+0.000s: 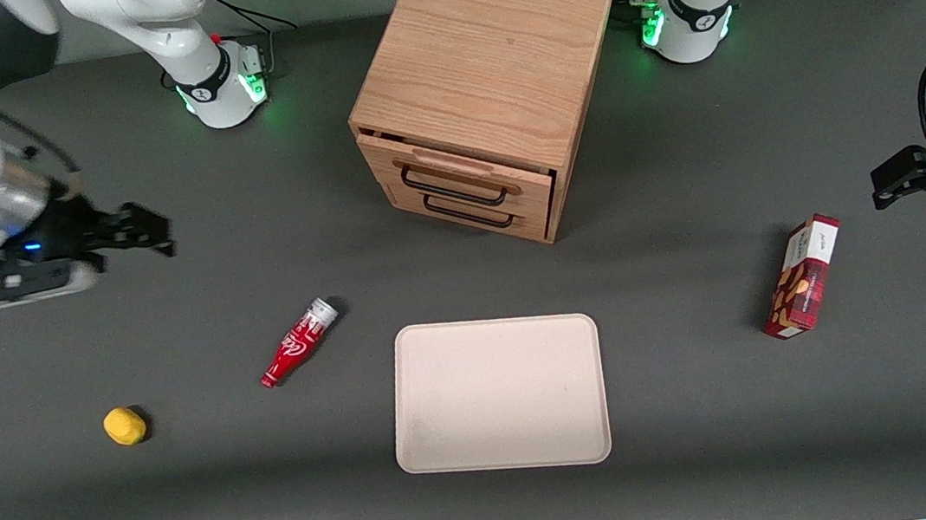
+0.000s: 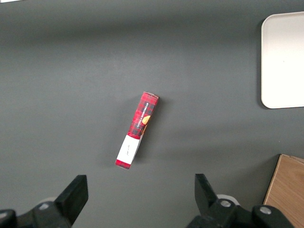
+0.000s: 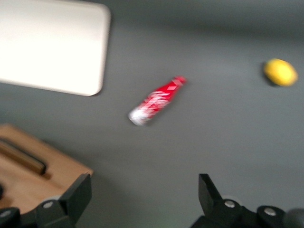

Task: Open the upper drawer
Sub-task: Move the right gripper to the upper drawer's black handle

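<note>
The oak cabinet (image 1: 483,57) stands at the middle of the table, far from the front camera. Its upper drawer (image 1: 458,175) has a raised lip strip and a black wire handle (image 1: 456,194). The drawer front sits about flush with the cabinet, with a thin dark gap under the top. The second drawer handle (image 1: 471,217) is just below. My right gripper (image 1: 153,231) is open and empty above the table, well off toward the working arm's end. It also shows in the right wrist view (image 3: 142,192), with a corner of the cabinet (image 3: 33,178) by one finger.
A red bottle (image 1: 299,342) (image 3: 156,100) lies nearer the front camera than the gripper. A yellow lemon (image 1: 124,426) (image 3: 280,72) lies nearer still. A beige tray (image 1: 504,456) (image 3: 52,45) lies in front of the cabinet. A red box (image 1: 803,277) (image 2: 137,130) lies toward the parked arm's end.
</note>
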